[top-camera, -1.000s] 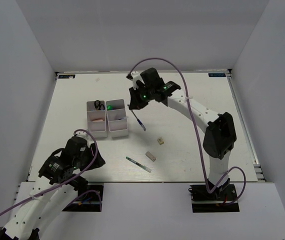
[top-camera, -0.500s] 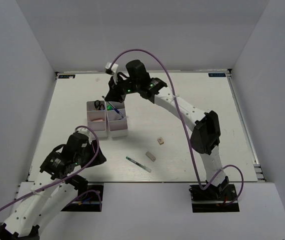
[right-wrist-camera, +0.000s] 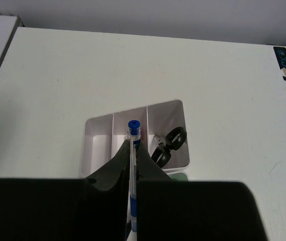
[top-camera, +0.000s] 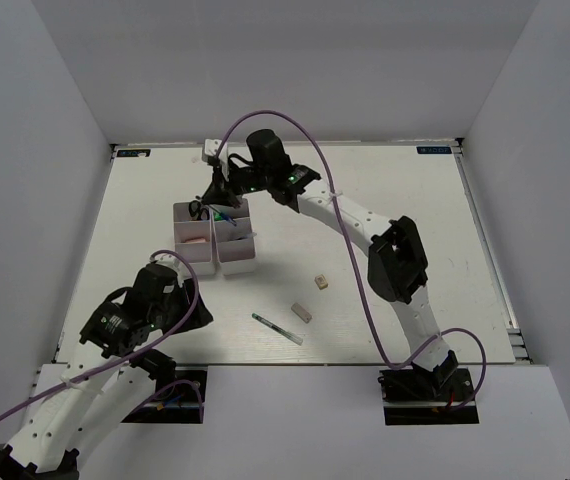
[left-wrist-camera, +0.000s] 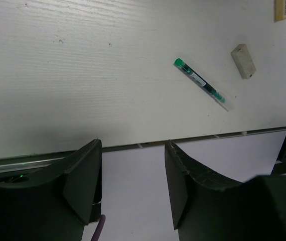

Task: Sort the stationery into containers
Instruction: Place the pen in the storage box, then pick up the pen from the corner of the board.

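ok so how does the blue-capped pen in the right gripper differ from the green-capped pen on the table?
Hold: the thin blue-capped pen is clamped in the right gripper; the thin green-capped pen lies loose on the white table.
Place: the blue-capped pen is over a divided white tray; the green-capped pen lies near the table's near edge, close to a pale eraser.
Shared: both are slim and capped.

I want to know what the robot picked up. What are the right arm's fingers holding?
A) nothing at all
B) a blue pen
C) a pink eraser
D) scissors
B: in the right wrist view the right fingers are pinched on the blue pen over the tray, while the scissors lie in one of its compartments.
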Controlling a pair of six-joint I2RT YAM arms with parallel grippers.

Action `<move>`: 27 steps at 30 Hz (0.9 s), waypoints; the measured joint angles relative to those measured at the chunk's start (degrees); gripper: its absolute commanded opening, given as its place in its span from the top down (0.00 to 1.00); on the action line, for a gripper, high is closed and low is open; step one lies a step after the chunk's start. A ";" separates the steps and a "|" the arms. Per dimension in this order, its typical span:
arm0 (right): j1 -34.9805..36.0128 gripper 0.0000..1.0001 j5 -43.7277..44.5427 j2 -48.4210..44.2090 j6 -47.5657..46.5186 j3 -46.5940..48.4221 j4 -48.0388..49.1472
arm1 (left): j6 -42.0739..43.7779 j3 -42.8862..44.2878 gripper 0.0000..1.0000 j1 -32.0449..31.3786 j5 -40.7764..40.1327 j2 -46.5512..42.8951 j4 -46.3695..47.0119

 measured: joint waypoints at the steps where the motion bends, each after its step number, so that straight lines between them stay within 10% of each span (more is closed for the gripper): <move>1: 0.00 1.00 -0.22 0.22 -0.59 -0.35 0.70 | 0.00 0.00 0.37 0.00 0.00 0.00 0.07; 6: -0.07 1.00 -1.77 0.92 -2.05 -2.69 1.62 | 0.02 -0.15 0.37 0.00 0.28 0.00 0.35; 11: -0.04 0.62 -2.49 1.55 -2.36 -3.87 1.44 | 0.04 -0.42 0.37 0.00 0.39 -0.11 0.35; 17: -0.07 0.56 -2.54 1.55 -2.58 -3.96 0.94 | 0.07 -0.42 0.43 -0.02 0.85 -0.22 0.35; 20: -0.07 0.67 -2.47 1.53 -2.56 -3.96 0.24 | 0.02 -0.42 0.61 0.00 1.38 -0.22 0.46; 22: -0.17 1.00 -2.01 1.20 -2.23 -3.96 -0.83 | 0.00 -0.42 0.81 0.00 2.14 -0.11 1.03; 24: -0.28 1.00 0.22 0.20 -1.07 -3.89 -3.72 | 0.09 -0.42 1.00 0.00 3.41 0.37 1.84; 27: -0.39 1.00 8.39 -3.67 1.20 -4.00 -12.00 | -0.48 -0.42 1.00 -0.13 6.14 3.30 3.91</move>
